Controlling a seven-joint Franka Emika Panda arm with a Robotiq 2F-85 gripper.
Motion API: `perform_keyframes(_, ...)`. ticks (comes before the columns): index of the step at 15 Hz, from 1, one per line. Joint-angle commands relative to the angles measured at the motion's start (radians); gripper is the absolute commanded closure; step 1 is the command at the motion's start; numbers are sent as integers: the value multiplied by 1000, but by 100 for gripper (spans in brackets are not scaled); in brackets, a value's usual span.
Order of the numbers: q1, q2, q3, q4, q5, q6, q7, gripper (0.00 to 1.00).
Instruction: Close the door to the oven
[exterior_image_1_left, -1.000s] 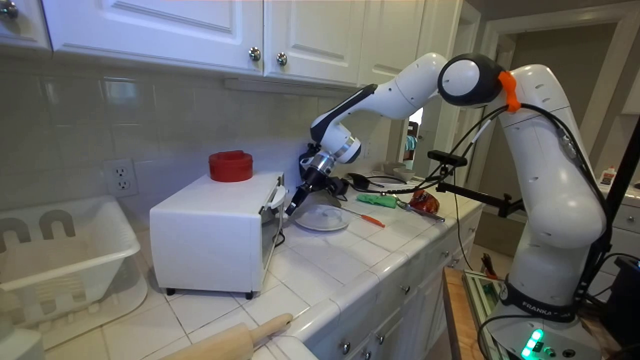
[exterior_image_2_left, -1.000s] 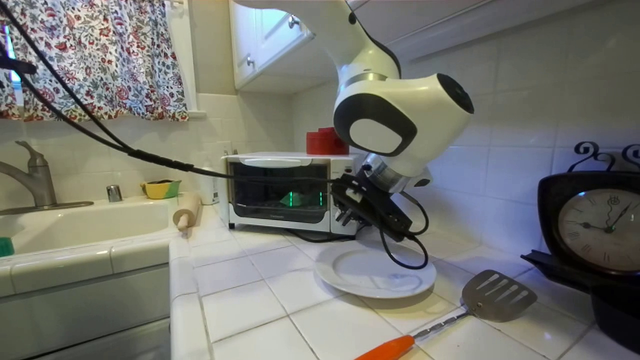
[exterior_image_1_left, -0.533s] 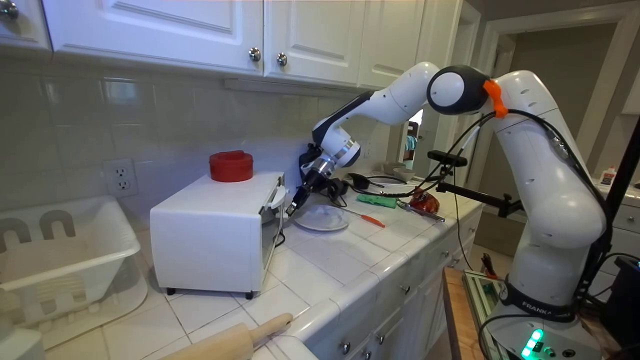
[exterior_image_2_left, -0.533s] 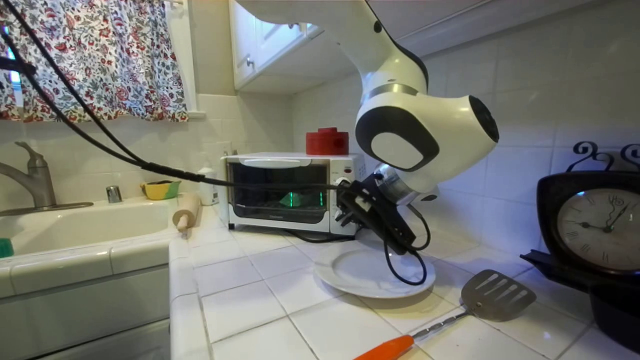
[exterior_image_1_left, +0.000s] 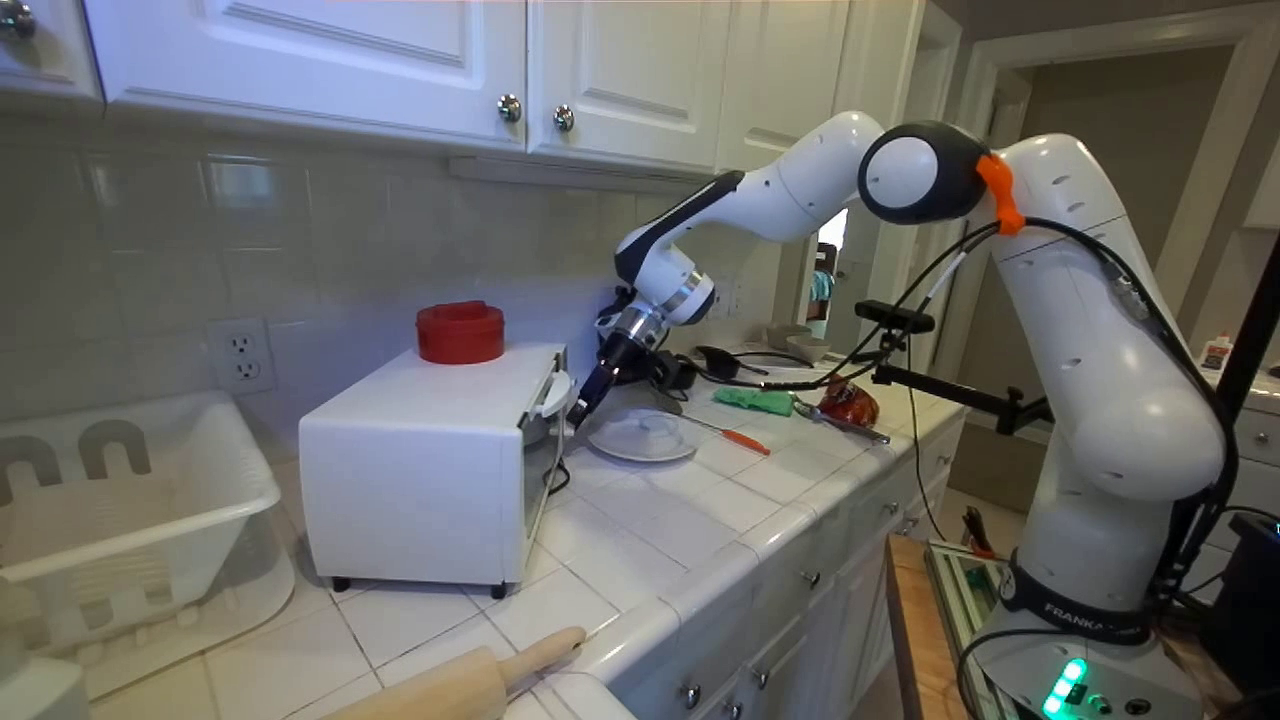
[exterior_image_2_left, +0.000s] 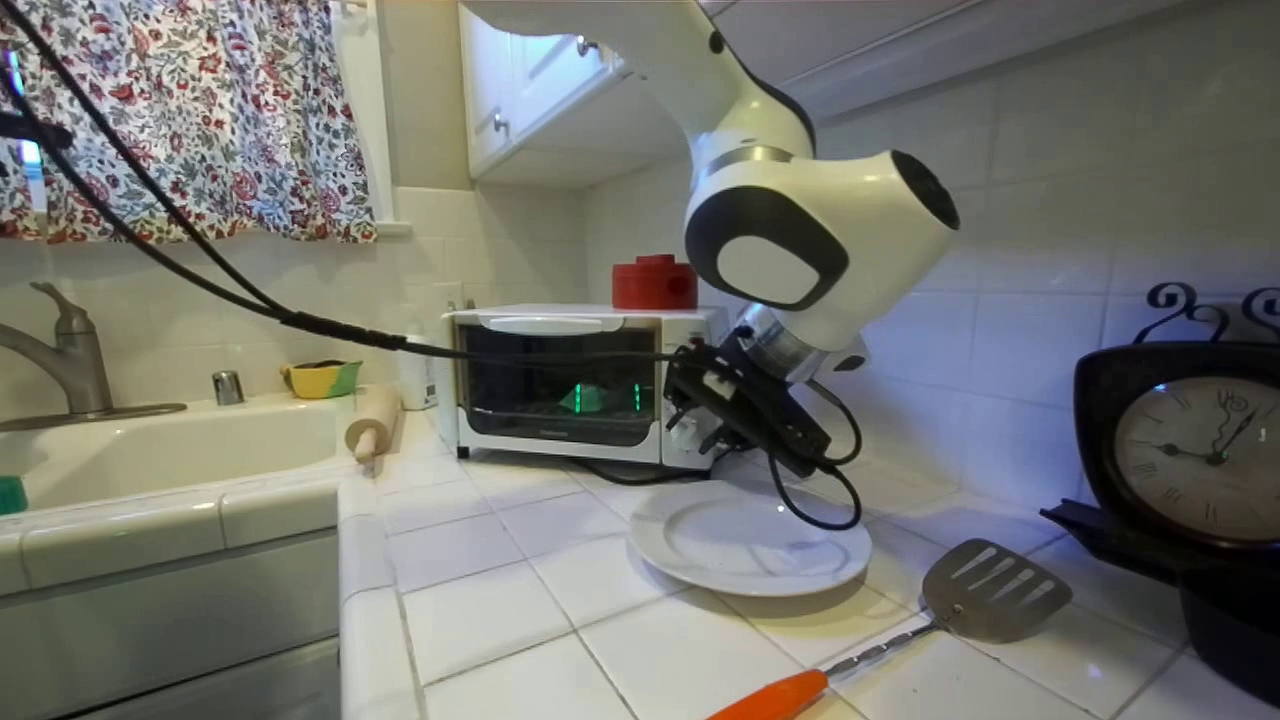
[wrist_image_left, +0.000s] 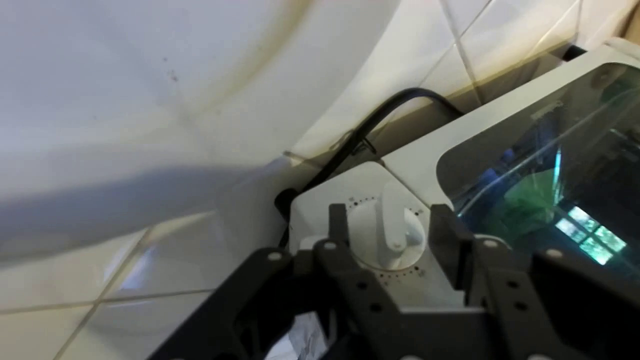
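The white countertop oven (exterior_image_1_left: 410, 490) stands on the tiled counter and also shows in an exterior view (exterior_image_2_left: 688, 328). Its door (exterior_image_2_left: 540, 430) is a dark glass panel in a white frame with a white bar handle (exterior_image_2_left: 552, 326) along the top. The door looks shut, flush with the oven front. It also shows at the right of the wrist view (wrist_image_left: 545, 145). My gripper (wrist_image_left: 389, 215) is open at the control panel beside the door. Its fingers stand either side of a white round knob (wrist_image_left: 392, 225); contact is unclear. The gripper tip shows in both exterior views (exterior_image_1_left: 574, 420) (exterior_image_2_left: 692, 425).
A red container (exterior_image_2_left: 655, 284) sits on the oven. A white plate (exterior_image_2_left: 750, 570) and a spatula (exterior_image_2_left: 995, 590) lie in front of it. A dish rack (exterior_image_1_left: 140, 520) stands behind it and a rolling pin (exterior_image_1_left: 460, 680) lies nearby. A clock (exterior_image_2_left: 1200, 450) stands near the wall.
The arm drew back slightly from the oven, then moved in again toward the control panel. The gripper fingers now look spread wider. The oven door has not visibly moved.
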Motion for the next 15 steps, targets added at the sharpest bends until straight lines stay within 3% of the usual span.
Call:
perform_keyframes(1, 115, -150, -23, -194, -59, 241, 18, 21)
perform_keyframes(4, 207, -232, -28, -335, -83, 480, 29, 2)
perform_keyframes(7, 252, -322, 11, -487, -117, 730, 59, 0)
perform_keyframes(9, 310, -379, -12, -582, -131, 835, 82, 0)
perform_keyframes(13, 355, -515, -45, -745, -262, 869, 204, 0)
perform_keyframes(15, 361, -583, -62, -807, -387, 893, 305, 0)
